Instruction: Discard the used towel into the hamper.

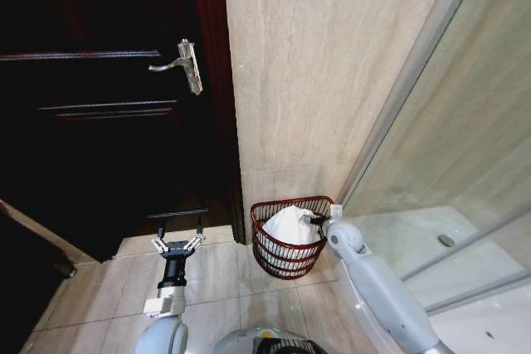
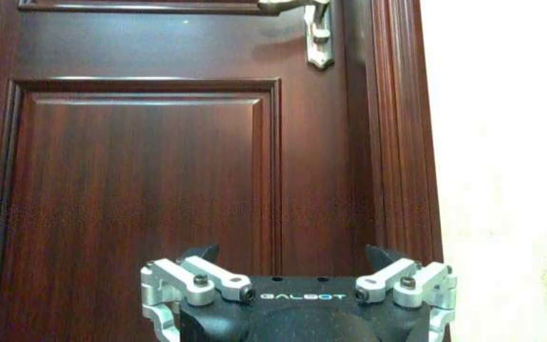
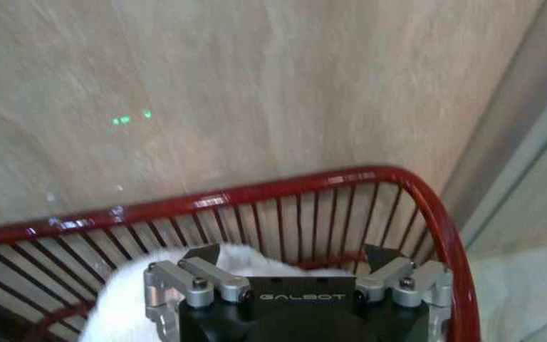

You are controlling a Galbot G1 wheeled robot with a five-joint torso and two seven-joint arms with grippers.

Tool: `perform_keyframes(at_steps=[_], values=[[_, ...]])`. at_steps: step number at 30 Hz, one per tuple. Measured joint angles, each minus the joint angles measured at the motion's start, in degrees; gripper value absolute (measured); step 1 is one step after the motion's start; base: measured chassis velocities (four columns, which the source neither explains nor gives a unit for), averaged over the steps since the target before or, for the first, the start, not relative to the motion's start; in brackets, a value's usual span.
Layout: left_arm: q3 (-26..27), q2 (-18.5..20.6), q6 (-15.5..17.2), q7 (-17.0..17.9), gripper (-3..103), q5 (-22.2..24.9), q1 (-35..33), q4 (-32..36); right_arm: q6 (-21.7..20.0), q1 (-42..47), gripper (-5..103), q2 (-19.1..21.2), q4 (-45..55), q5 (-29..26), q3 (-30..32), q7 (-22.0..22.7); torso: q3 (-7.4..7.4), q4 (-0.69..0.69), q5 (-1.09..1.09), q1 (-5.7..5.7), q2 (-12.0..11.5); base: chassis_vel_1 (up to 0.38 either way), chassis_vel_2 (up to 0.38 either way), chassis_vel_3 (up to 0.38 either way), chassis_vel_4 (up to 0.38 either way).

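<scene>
Red-brown round wire-slat hamper (image 1: 289, 238) stands on the tiled floor, against the beige stone wall, between the dark wooden door (image 1: 99, 105) and the glass shower screen (image 1: 465, 163). White crumpled towel (image 1: 289, 226) lies heaped inside it, top approx. level w/ the rim.

Right gripper (image 3: 293, 265) hangs over the hamper opening, just inside the rim by the wrist view; fingers spread wide, nothing between them, towel below and apart from the tips. Judgement: drop step looks done, towel is in. Next move calls for lifting the right arm straight up, clear of the rim, w/o snagging the slats or dragging cloth out.

Left gripper (image 1: 177, 245) idle near the door, fingers spread, empty.

Writing: "GALBOT" legible on both gripper bodies. No other labels legible.
</scene>
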State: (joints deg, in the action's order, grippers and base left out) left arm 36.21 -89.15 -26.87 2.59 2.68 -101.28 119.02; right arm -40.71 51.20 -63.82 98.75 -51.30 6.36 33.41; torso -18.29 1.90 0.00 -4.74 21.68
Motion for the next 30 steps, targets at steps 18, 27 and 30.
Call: perform_keyframes(at_steps=[18,27,30], values=[[1.18,-0.14,1.74,0.19,100,1.5,-0.57,1.11,20.24,16.33,100,0.35,19.03,28.28,10.21,-15.69,0.0,-0.01,0.02,0.0,0.0,0.0,0.0,0.0,0.0],[1.5,-0.21,2.63,0.02,100,2.92,-3.66,2.54,40.63,32.21,100,-15.6,19.15,47.53,20.99,-32.02,0.01,0.0,-0.01,0.01,0.01,0.0,0.0,0.0,0.0],[1.48,-0.43,2.64,-0.1,100,3.58,-5.04,3.29,45.02,34.98,100,-18.38,19.13,48.9,22.07,-32.26,0.0,-0.01,-0.02,0.0,0.01,0.0,0.0,0.0,0.0]])
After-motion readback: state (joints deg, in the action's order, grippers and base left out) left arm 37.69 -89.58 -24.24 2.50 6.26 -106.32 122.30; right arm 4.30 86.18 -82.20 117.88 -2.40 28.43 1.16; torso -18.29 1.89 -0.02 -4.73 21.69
